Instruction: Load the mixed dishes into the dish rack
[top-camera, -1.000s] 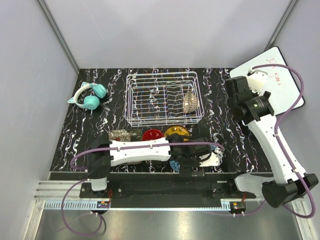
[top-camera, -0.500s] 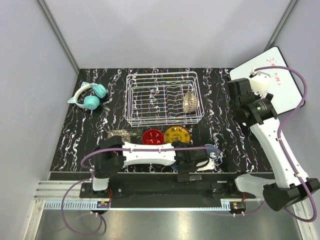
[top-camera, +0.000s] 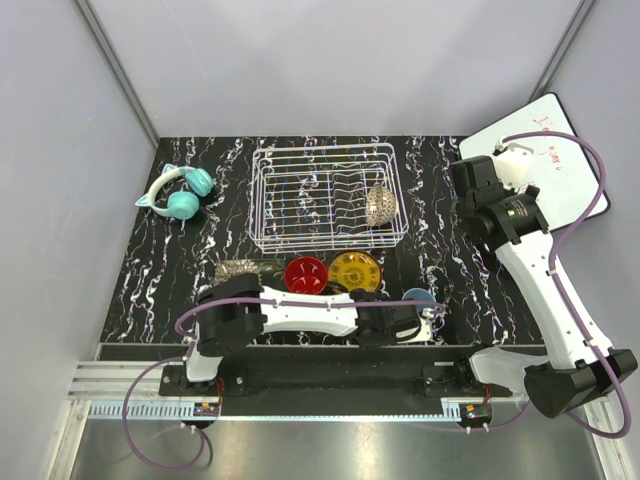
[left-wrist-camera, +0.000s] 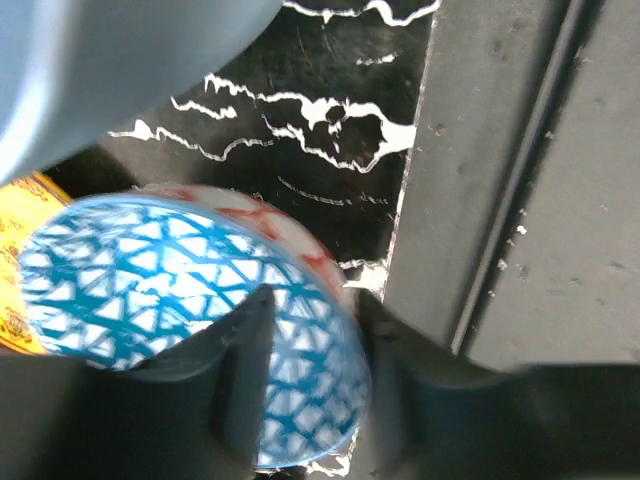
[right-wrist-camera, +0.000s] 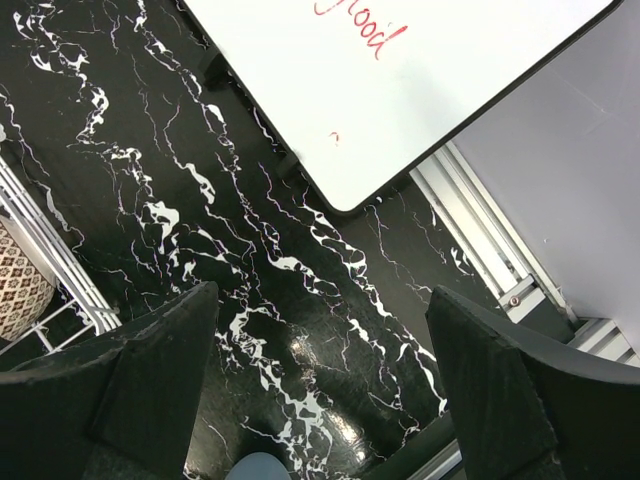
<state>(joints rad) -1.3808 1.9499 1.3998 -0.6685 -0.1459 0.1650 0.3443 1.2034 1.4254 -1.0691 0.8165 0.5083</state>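
Note:
In the left wrist view my left gripper is closing on the rim of the blue patterned bowl, one finger inside it and one outside. From above that gripper sits low at the table's near edge and the arm hides the bowl. The light-blue cup stands right beside it. The red bowl, yellow patterned plate and square dark floral plate lie in a row before the dish rack. The brown-mesh bowl stands in the rack. My right gripper hangs open over bare table.
Teal cat-ear headphones lie at the back left. A whiteboard with red writing leans at the back right, close to the right arm. The grey metal rail of the table's near edge runs just beside the blue bowl.
My left gripper has gone from open to partly closed, still closing on the blue bowl's rim, and the left arm has sunk lower toward the near edge. The right arm has barely shifted.

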